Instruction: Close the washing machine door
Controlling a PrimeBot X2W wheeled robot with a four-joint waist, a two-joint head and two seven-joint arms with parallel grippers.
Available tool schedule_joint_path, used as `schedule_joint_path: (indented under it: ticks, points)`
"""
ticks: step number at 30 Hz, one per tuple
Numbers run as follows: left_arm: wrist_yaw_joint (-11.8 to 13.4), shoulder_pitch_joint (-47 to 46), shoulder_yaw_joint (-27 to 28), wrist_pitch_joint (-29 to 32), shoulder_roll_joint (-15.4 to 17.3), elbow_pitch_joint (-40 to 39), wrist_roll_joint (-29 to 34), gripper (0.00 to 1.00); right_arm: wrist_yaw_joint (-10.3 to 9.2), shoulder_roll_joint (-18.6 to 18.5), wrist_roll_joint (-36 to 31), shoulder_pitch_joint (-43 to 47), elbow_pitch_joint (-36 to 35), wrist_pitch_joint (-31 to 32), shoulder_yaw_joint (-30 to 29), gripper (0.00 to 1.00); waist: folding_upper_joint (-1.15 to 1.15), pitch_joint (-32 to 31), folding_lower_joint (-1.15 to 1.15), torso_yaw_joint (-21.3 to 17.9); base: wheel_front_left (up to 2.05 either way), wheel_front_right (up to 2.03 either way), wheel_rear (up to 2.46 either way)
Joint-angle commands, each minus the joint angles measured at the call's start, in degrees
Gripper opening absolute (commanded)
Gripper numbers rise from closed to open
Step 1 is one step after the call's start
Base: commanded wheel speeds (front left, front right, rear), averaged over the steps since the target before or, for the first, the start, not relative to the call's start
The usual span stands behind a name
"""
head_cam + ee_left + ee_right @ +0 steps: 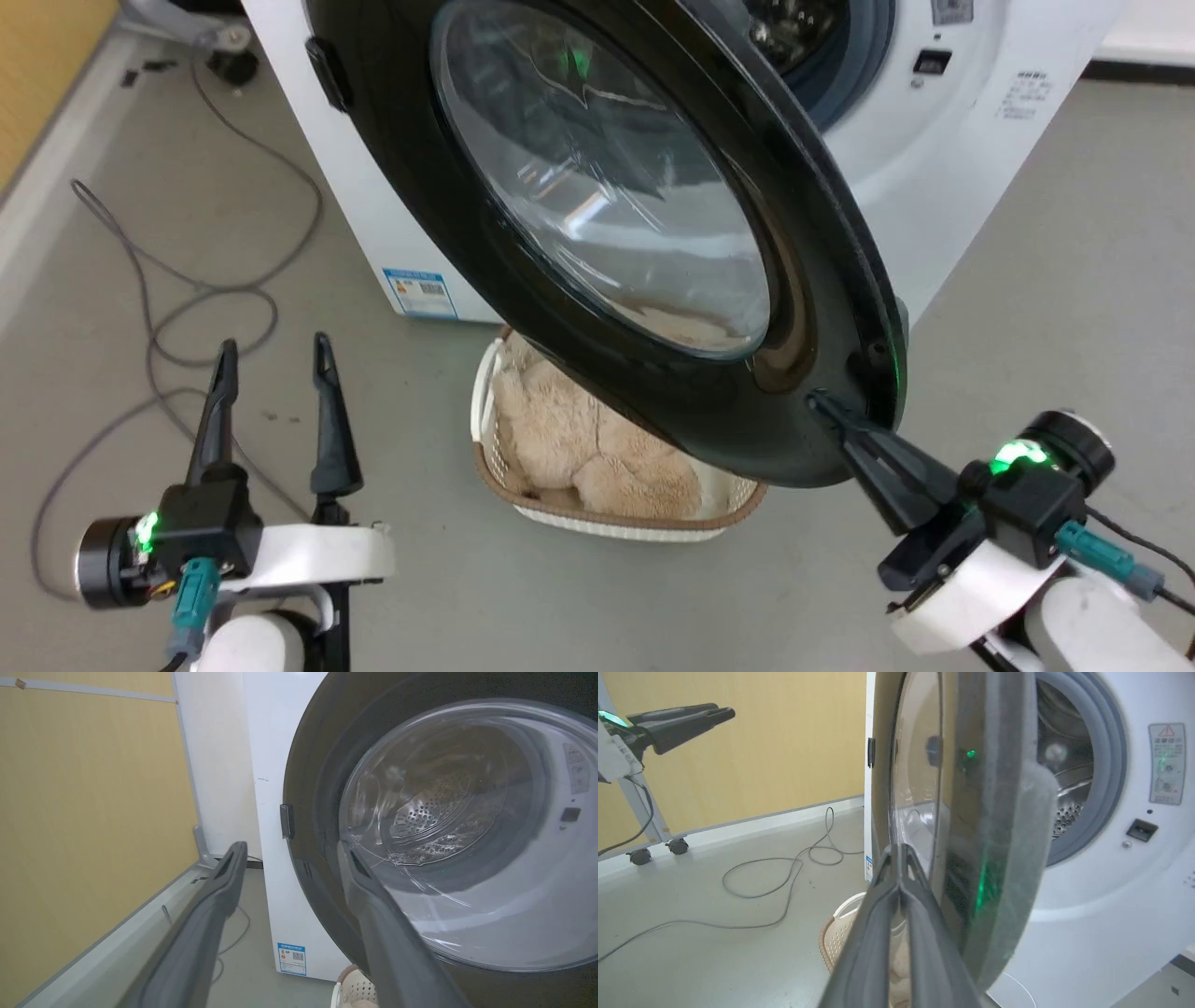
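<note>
Cream basket [616, 530] w/ beige fluffy item, prob. plush toy [569, 448]; grey cable [151, 345] looped on floor [1027, 327] nr yellow wall [47, 75].

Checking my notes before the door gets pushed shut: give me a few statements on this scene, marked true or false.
The door of the washing machine stands open. True.
The left tool is shut. False: it is wide open, holding nothing.
The right tool is shut, tips at the door's black rim. True.
The basket is empty. False: it holds fluffy beige stuff.
</note>
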Motion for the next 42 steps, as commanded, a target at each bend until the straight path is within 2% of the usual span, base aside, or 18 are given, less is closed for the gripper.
schedule_joint_path:
  ticks: [1, 7, 12, 16, 24, 32, 37, 42]
  points:
    - [-0.51, -1.15, 0.06, -0.24, -0.25, -0.12, 0.65, 1.0, 0.03, 0.07, 0.05, -0.87, 0.97, -0.21, -0.53, 0.0, 0.0, 1.13, 0.0, -0.2, 0.0, 0.0, 0.0]
    - [-1.15, -3.02, -0.11, -0.24, -0.97, -0.23, 2.03, 1.0, 0.03, 1.11, 0.38, -3.59, 4.69, -0.21, -5.01, 0.0, 0.0, 4.21, 0.0, -0.37, 0.0, 0.0, 0.0]
    - [-1.43, -5.42, -0.81, -0.24, -1.82, -0.09, 2.91, 1.0, 0.03, 2.71, 0.81, -7.22, 7.95, -0.21, -12.39, 0.0, 0.0, 7.97, 0.0, 0.63, 0.0, 0.0, 0.0]
    - [-1.64, -7.34, -1.53, -0.24, -2.25, -0.15, 3.45, 1.0, 0.03, 3.24, 0.51, -11.06, 10.29, -0.21, -15.82, 0.0, 0.0, 11.04, 0.0, 1.48, 0.0, 0.0, 0.0]
    - [-1.35, -11.51, -2.77, -0.24, -3.15, -0.22, 3.41, 1.0, 0.03, 2.36, -0.73, -22.35, 17.03, -0.21, -20.07, 0.0, 0.0, 16.49, 0.0, 3.27, 0.0, 0.0, 0.0]
    - [-0.89, -13.08, -3.29, -0.24, -3.66, -0.12, 2.82, 1.0, 0.03, 2.17, -1.57, -29.8, 22.28, -0.21, -25.04, 0.0, 0.0, 18.93, 0.0, 4.26, 0.0, 0.0, 0.0]
    - [-0.73, -13.34, -3.0, -0.24, -3.86, 0.1, 2.19, 1.0, 0.03, 3.54, -3.96, -32.85, 24.32, -0.21, -27.94, 0.0, 0.0, 19.6, 0.0, 4.24, 0.0, 0.0, 0.0]
    - [-0.79, -13.56, -2.94, -0.24, -3.94, 0.43, 2.17, 1.0, 0.03, 4.05, -5.6, -33.1, 24.47, -0.21, -27.51, 0.0, 0.0, 19.38, 0.0, 4.12, 0.0, 0.0, 0.0]
